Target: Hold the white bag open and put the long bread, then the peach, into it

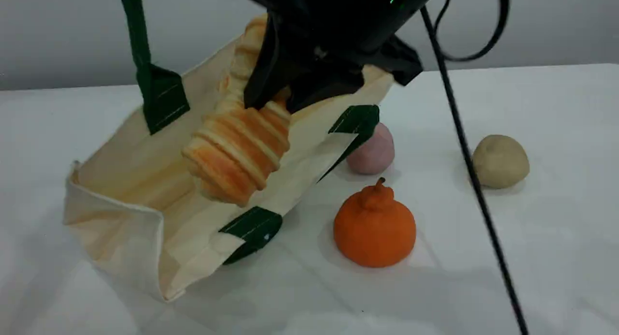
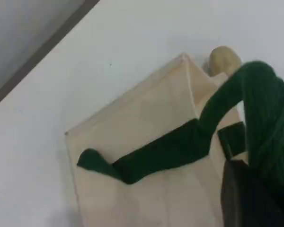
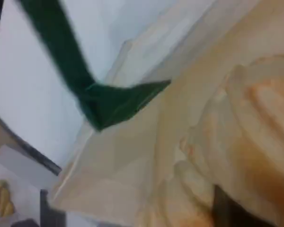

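The white bag lies on the table with its mouth gaping up and toward the camera. One dark green handle is pulled straight up out of the frame. In the left wrist view my left gripper is shut on that handle, above the bag. My right gripper is shut on the long bread, which hangs tilted with its lower end inside the bag's mouth. The right wrist view shows the bread close against the bag's cloth. The peach rests on the table just behind the bag's right rim, partly hidden by a green patch.
An orange fruit with a stem knob stands right of the bag's front corner. A round beige lump lies farther right; it also shows beyond the bag as the beige lump. A black cable slants down across the right side.
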Action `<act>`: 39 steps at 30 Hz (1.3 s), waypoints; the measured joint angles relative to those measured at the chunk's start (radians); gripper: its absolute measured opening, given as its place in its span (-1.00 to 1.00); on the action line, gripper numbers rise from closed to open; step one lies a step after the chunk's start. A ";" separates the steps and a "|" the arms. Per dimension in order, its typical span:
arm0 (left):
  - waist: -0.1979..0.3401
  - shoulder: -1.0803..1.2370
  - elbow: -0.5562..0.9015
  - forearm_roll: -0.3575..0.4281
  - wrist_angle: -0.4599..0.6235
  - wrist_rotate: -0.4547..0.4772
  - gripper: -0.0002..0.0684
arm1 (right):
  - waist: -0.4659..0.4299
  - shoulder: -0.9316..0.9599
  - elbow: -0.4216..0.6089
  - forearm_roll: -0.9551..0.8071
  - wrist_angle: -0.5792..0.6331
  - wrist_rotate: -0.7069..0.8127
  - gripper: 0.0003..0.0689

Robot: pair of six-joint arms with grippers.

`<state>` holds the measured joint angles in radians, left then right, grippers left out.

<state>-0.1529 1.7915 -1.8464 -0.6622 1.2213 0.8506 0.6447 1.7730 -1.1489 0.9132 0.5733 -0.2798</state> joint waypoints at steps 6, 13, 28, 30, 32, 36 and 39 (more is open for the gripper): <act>0.000 0.000 0.000 -0.014 0.000 0.000 -0.71 | -0.006 0.118 -0.081 0.063 -0.029 -0.059 -0.64; 0.000 0.000 0.000 -0.018 -0.002 0.000 -0.71 | -0.006 0.232 -0.192 0.106 -0.083 -0.130 -0.65; 0.000 0.000 0.000 -0.018 0.000 0.001 -0.71 | -0.006 0.307 -0.205 0.146 -0.111 -0.123 -0.24; 0.000 0.000 0.000 -0.018 0.000 0.001 -0.71 | -0.006 0.307 -0.205 0.166 -0.095 -0.123 0.07; 0.000 0.000 0.000 -0.018 0.000 0.001 -0.71 | -0.006 0.307 -0.205 0.193 -0.083 -0.126 0.36; 0.000 0.000 0.000 -0.018 0.000 0.001 -0.71 | -0.016 0.302 -0.205 0.191 -0.038 -0.151 0.74; 0.000 0.000 0.000 -0.018 0.000 0.001 -0.71 | -0.037 0.278 -0.205 0.189 0.010 -0.161 0.77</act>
<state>-0.1529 1.7915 -1.8464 -0.6803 1.2214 0.8516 0.6072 2.0510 -1.3542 1.1025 0.5836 -0.4405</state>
